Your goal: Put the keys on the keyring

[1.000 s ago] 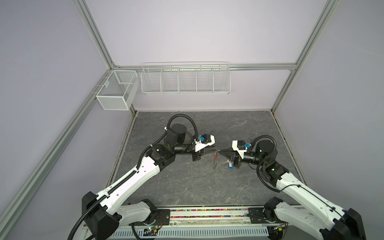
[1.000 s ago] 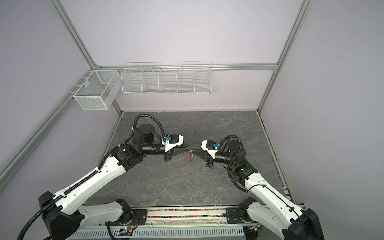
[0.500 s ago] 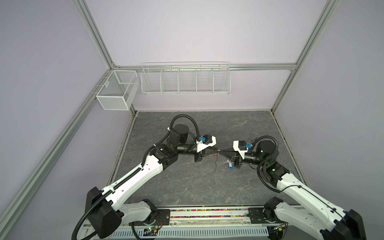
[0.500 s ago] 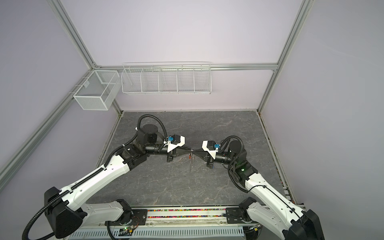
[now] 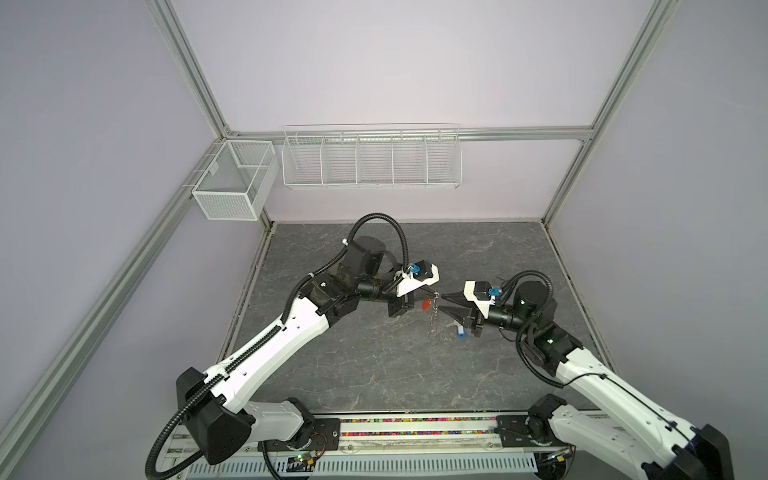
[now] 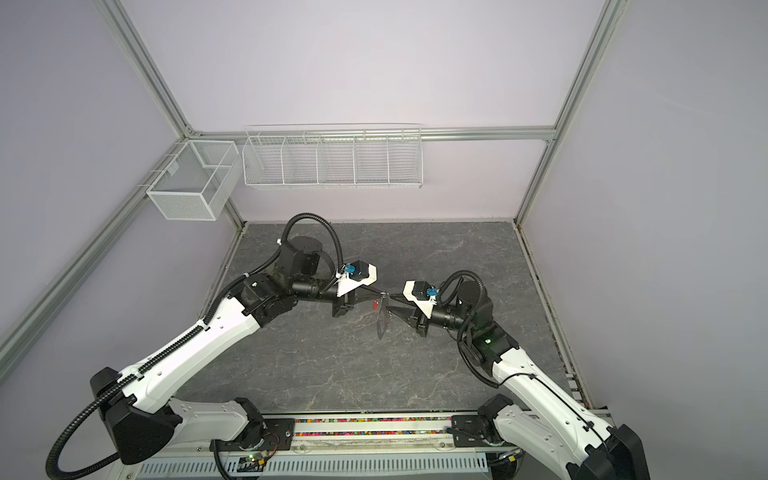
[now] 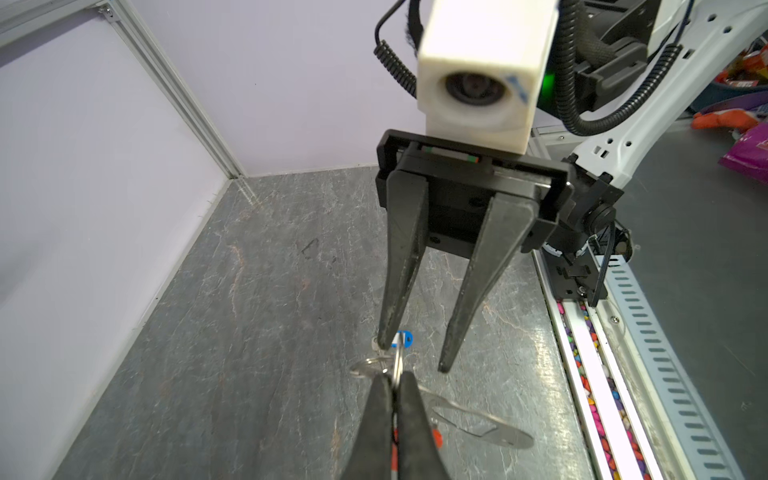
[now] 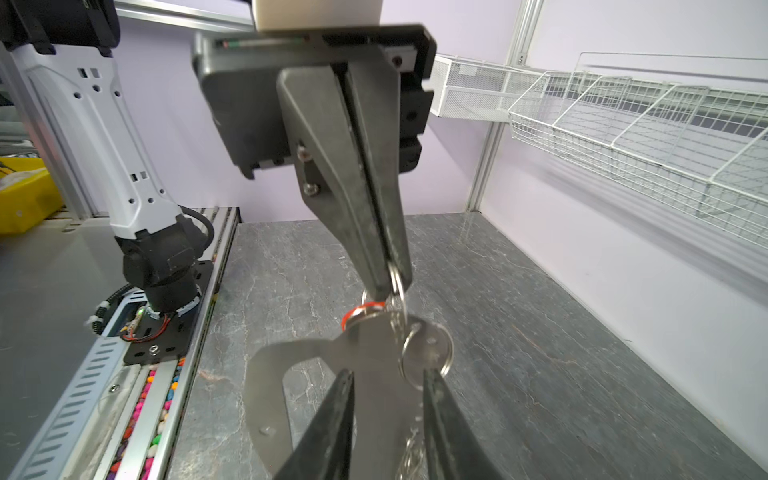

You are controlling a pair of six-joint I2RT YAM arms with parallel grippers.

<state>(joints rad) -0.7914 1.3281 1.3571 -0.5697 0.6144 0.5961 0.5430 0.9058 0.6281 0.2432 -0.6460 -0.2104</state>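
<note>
Since a second ago the left pincer [image 5: 433,293] has been reaching in toward its partner and closing, while the right pincer [image 5: 441,302] has been letting its jaws part. Now the left pincer is pinching tight on a metal ring at the top of the keyring [image 5: 433,318], which is hanging in the air between the two pincers, over the middle of the worktop [image 5: 374,374]. The right pincer is standing partly open, its fingers straddling the keyring's flat plate; whether they are touching it I cannot tell. The red-tagged key [image 5: 425,305] is dangling at the keyring's top, just beside the left pincer's tips.

The worktop is showing a dark grey, marbled surface, walled by pale lilac panels in an aluminium frame. A white wire basket [image 5: 370,166] is hanging on the back wall and a white mesh box [image 5: 232,187] on the left wall, both well apart from the pincers.

In a top view the blue-tagged key [image 5: 460,331] is lying on the worktop below the right pincer; the left wrist view is catching only a blue sliver of it behind a right-pincer finger. The right wrist view is showing the plate's oblong cutout and a round silvery disc [image 8: 428,349] sitting inside a split ring.
</note>
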